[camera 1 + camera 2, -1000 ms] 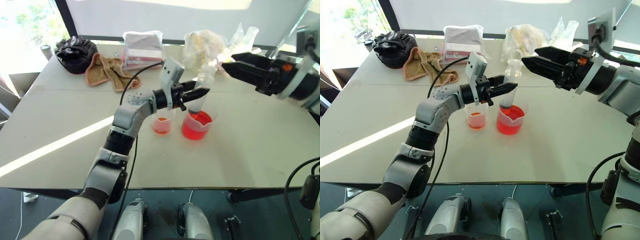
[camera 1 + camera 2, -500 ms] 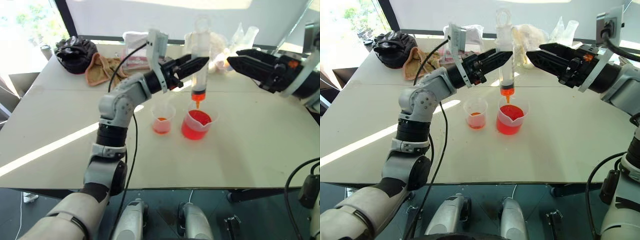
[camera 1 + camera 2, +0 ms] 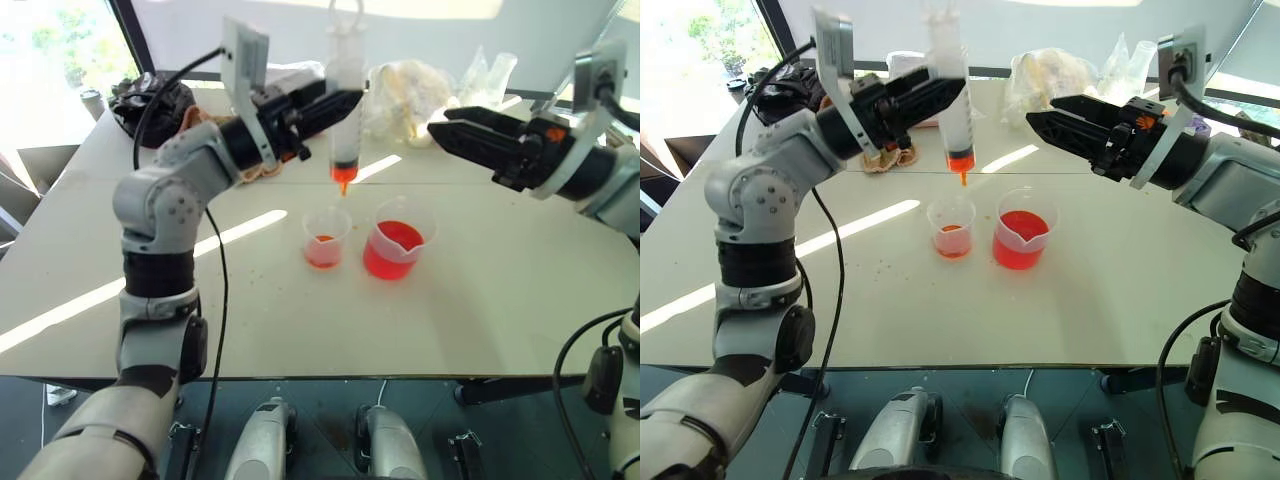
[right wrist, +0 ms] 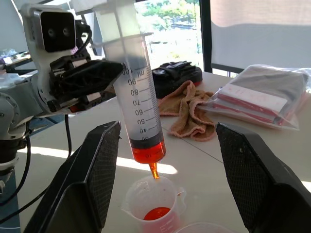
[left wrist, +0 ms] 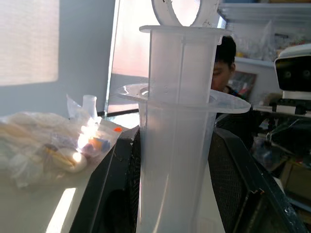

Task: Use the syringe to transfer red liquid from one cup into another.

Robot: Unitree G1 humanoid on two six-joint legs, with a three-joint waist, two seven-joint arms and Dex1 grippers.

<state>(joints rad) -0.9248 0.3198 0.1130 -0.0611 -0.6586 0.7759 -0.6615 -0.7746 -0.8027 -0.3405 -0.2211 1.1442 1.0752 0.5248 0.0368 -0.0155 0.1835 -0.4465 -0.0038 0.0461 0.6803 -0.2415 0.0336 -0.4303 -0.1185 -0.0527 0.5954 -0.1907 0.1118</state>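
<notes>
Fingers (image 5: 116,194) astride syringe (image 5: 175,145) — person behind

- A pale table (image 3: 480,320) carries everything, with sun stripes across its top.
- Near the middle stand a small cup (image 3: 326,239) and, just beside it, a wider beaker (image 3: 397,249), both holding red liquid (image 3: 396,238).
- Along the far edge lie a black bag (image 3: 150,100), a tan cloth (image 3: 885,158), a packet of folded fabric (image 4: 265,96) and crumpled plastic bags (image 3: 412,85).

Bright daylight from the windows (image 3: 50,40) streaks the table (image 3: 480,320); left wrist view backlit, hazy
</notes>
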